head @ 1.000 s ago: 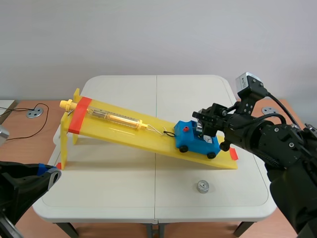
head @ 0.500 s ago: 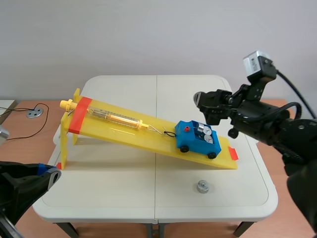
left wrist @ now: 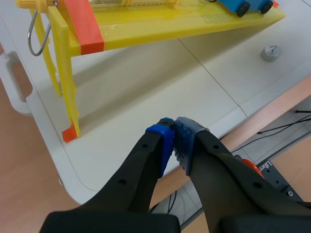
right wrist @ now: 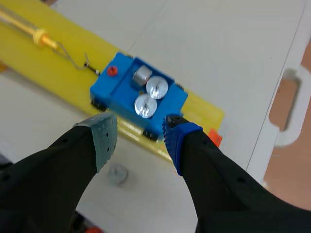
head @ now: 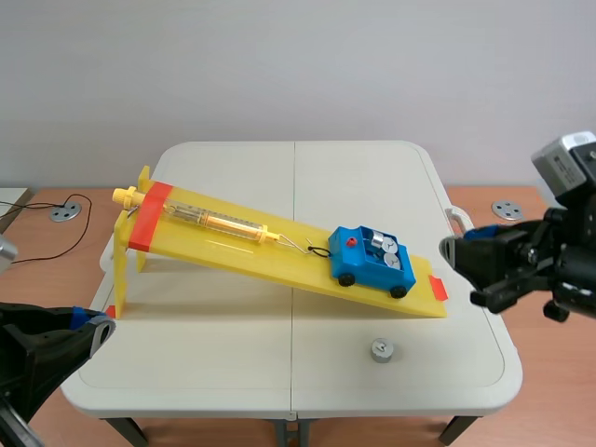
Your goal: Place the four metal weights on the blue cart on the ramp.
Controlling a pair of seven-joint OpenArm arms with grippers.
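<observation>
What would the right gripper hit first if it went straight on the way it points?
Probably the blue cart on the yellow ramp. It lies directly ahead of the open right gripper, between its fingers, though depth is unclear.

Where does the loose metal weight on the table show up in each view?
Scene view: the weight lies on the table, robot-side of the blue cart.
Left wrist view: the weight sits on the table near the cart.
Right wrist view: the weight, on the table beside the cart.
Shared landmark: the blue cart.
</observation>
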